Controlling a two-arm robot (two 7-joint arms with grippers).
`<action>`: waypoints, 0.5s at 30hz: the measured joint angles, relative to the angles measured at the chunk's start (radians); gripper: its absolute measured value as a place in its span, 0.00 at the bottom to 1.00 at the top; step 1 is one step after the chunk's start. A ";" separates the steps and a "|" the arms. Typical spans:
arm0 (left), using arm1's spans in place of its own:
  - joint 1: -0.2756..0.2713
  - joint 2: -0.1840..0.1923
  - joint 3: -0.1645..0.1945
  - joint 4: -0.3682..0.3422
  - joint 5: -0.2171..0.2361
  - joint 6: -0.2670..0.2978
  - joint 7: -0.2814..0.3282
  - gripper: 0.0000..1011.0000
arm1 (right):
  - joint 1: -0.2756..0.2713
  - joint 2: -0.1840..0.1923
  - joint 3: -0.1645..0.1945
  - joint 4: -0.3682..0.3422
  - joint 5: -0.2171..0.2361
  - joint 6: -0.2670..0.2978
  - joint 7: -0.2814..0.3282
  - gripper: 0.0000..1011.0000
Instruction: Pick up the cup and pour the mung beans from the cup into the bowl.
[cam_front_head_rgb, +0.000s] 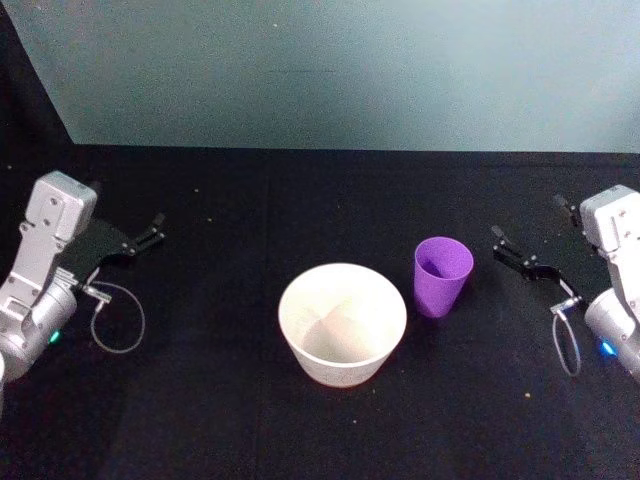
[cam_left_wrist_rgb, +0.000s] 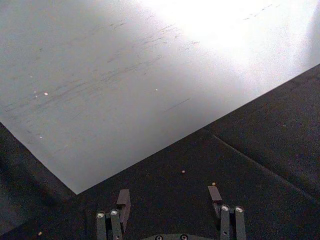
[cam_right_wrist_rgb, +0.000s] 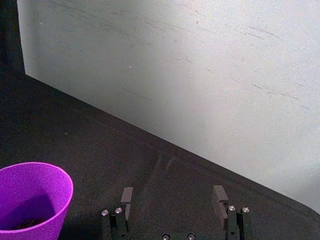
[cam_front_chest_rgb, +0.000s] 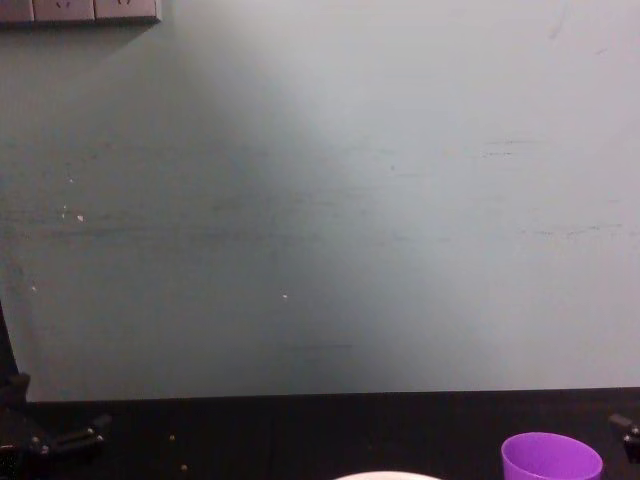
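Purple cup (cam_right_wrist_rgb: 32, 197) w/ mung beans (cam_right_wrist_rgb: 31, 221) at btm, near right tool (cam_right_wrist_rgb: 173, 195), fingers apart.

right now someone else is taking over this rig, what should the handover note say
Left end effector: open, empty, idle at far left.
Right end effector: open, empty, to the cup's right, not touching.
Cup upright just right of the bowl, mung beans in its bottom; bowl looks empty.
Done: nothing. Left: grasp cup, lift, pour into bowl.
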 joint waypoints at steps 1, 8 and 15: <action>0.000 0.000 0.000 0.000 0.000 0.000 0.000 1.00 | 0.000 0.000 0.000 0.000 0.000 0.000 0.000 0.99; 0.000 0.000 0.000 0.000 0.000 0.000 0.000 1.00 | 0.000 0.000 0.000 0.000 0.000 0.000 0.000 0.99; 0.000 0.000 0.000 0.000 0.000 0.000 0.000 1.00 | 0.000 0.000 0.000 0.000 0.000 0.000 0.000 0.99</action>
